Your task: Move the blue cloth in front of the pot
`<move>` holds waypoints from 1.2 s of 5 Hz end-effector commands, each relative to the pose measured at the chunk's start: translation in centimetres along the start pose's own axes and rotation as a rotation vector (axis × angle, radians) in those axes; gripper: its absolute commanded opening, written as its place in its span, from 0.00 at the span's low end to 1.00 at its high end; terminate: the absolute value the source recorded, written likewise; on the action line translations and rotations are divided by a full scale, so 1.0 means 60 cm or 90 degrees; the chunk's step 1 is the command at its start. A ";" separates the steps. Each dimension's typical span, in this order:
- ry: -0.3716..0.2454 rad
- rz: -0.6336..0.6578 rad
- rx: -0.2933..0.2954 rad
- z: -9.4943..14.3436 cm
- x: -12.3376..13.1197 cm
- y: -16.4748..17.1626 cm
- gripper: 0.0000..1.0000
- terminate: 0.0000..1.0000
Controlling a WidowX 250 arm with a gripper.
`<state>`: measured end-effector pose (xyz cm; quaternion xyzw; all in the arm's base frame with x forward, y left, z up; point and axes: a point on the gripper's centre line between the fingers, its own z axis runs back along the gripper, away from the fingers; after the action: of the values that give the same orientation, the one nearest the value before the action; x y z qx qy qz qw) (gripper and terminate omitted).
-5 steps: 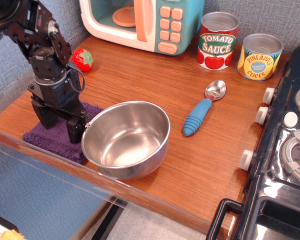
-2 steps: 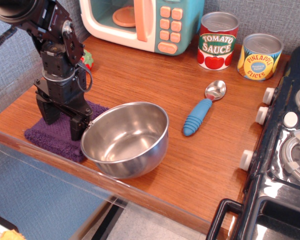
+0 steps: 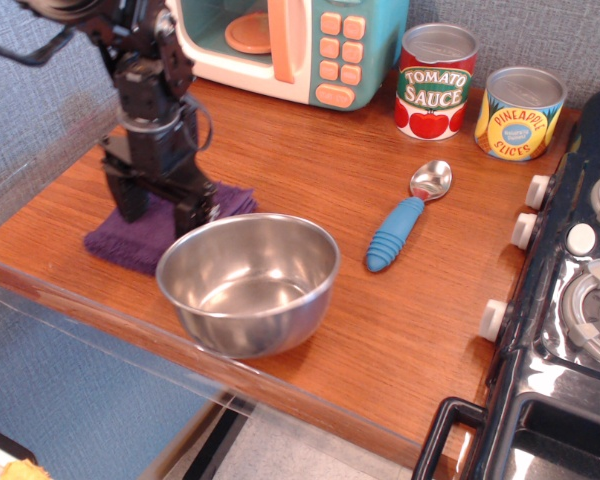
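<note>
Claw pressing down on the cloth beside the pot

The claw (image 3: pixel 160 205) stands spread, both fingers planted on the cloth (image 3: pixel 140 238), which lies flat on the tabletop (image 3: pixel 380 320), touching the pot (image 3: pixel 248 282) at the pot's left rear. The cloth looks soft, light and limp with a grippy knit, so it should drag under pressure or bunch if pinched; a hold near its middle seems safest. The pot looks light and slippery, easily nudged.

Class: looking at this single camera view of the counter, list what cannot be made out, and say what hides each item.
- Knitted purple cloth: its near right part is hidden behind the shiny steel pot.
- Black toy stove: cut off by the right edge.
</note>
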<state>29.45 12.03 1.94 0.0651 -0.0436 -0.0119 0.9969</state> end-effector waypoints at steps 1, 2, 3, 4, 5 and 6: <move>-0.067 0.002 -0.048 0.031 0.099 -0.012 1.00 0.00; -0.086 -0.024 -0.074 0.022 0.156 -0.034 1.00 0.00; -0.106 -0.055 -0.085 0.020 0.207 -0.052 1.00 0.00; -0.122 -0.079 -0.086 0.020 0.243 -0.066 1.00 0.00; -0.123 -0.083 -0.082 0.023 0.242 -0.075 1.00 0.00; -0.153 -0.079 -0.071 0.065 0.238 -0.076 1.00 0.00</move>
<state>42.63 7.02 3.02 -0.0012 -0.1216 -0.0757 0.9897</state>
